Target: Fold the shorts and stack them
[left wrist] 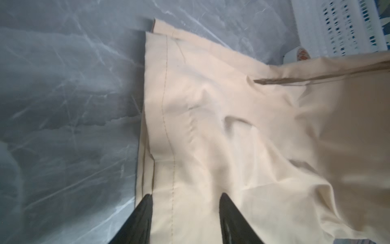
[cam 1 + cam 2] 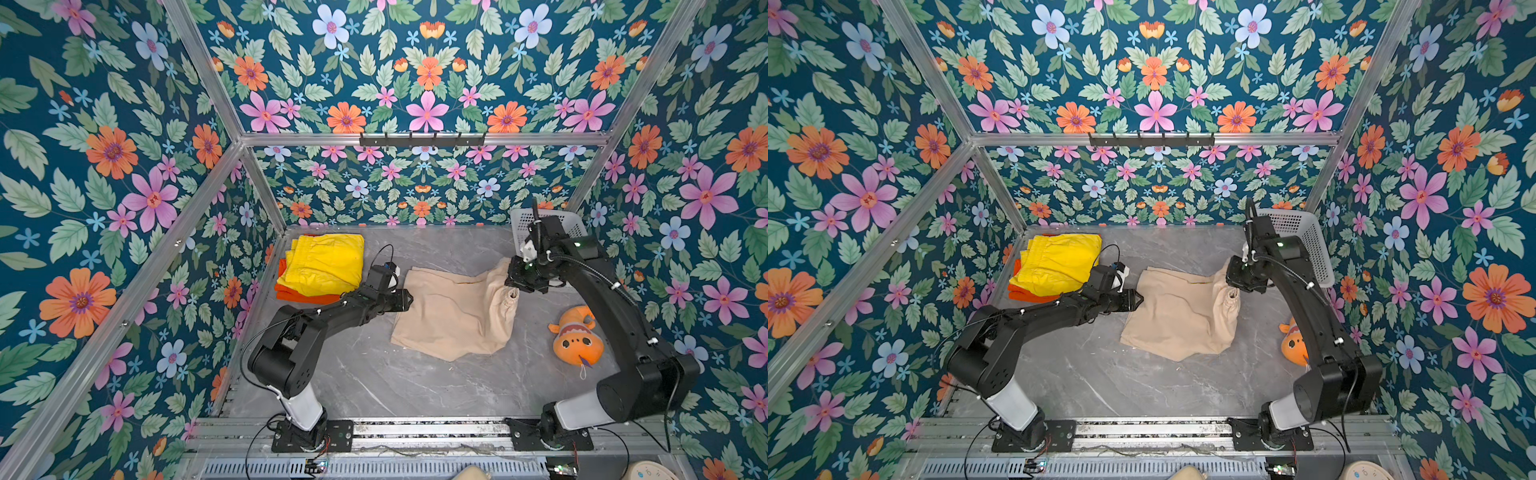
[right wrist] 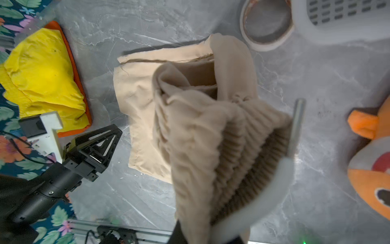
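We are gripping the ribbed elastic waistband (image 3: pixel 232 137) of the beige shorts (image 2: pixel 449 307) in the right claw (image 2: pixel 516 287). It is closed on the gathered cloth and holding that end off the table (image 2: pixel 374 374). The landmark is the stack, yellow shorts (image 2: pixel 324 264) on orange shorts (image 2: pixel 299 296). The beige shorts are lying near the stack but apart from it, hem toward it. The left claw (image 2: pixel 409 299), jaws parted, is straddling the stitched hem (image 1: pixel 164 105).

Hazards we are anticipating:
- The cloth looks thin, limp and creased, so an unpinned hem is likely to slide instead of folding.
- The bunched waistband may slip from the narrow grip.
- A low carry may drag the smooth yellow layer askew.
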Controlling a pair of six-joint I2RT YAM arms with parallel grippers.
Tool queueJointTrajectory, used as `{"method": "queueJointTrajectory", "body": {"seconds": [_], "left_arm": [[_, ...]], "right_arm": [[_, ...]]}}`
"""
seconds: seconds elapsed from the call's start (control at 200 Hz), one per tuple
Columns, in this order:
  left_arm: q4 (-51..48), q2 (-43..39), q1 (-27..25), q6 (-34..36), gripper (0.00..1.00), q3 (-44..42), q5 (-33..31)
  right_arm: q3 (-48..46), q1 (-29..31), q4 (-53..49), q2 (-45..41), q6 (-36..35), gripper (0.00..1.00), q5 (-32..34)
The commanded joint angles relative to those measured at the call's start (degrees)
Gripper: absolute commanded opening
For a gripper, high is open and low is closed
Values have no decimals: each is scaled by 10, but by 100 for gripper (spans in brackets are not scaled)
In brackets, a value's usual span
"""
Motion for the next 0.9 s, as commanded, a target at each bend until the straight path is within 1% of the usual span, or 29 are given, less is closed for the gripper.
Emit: {"method": "queueJointTrajectory", "body": {"seconds": [0.0,0.135,0.16,0.26,0.33,0.46,0.62,0.725,0.755,0.82,0.85,0.895], "left_arm": [[5,28,5,-17,53,6,26],[6,58,6,-10,45,4,6],[6,61,6,-9,44,2,1],[11,72,6,-4,40,-8,-14],[9,78,6,1,40,-10,-19],[11,82,6,-1,40,-15,-17],[11,78,6,-1,40,-18,-19],[10,76,6,0,40,-18,-20],[10,75,6,1,40,-19,-21],[7,72,6,0,40,-19,-23],[3,68,7,1,41,-18,-26],[-5,59,9,-2,43,-15,-31]], "right_arm": [[50,34,-54,34,-17,13,76],[104,83,-69,73,-18,13,113],[114,93,-71,97,-17,13,119],[157,139,-80,136,-14,13,133],[188,172,-87,170,-8,13,145],[233,224,-84,232,4,13,137],[267,257,-55,296,22,15,91],[265,268,-28,326,33,19,59],[259,268,-14,331,37,21,46],[236,269,23,335,46,31,14],[226,269,43,335,50,34,4],[214,268,63,333,52,43,-16]]}}
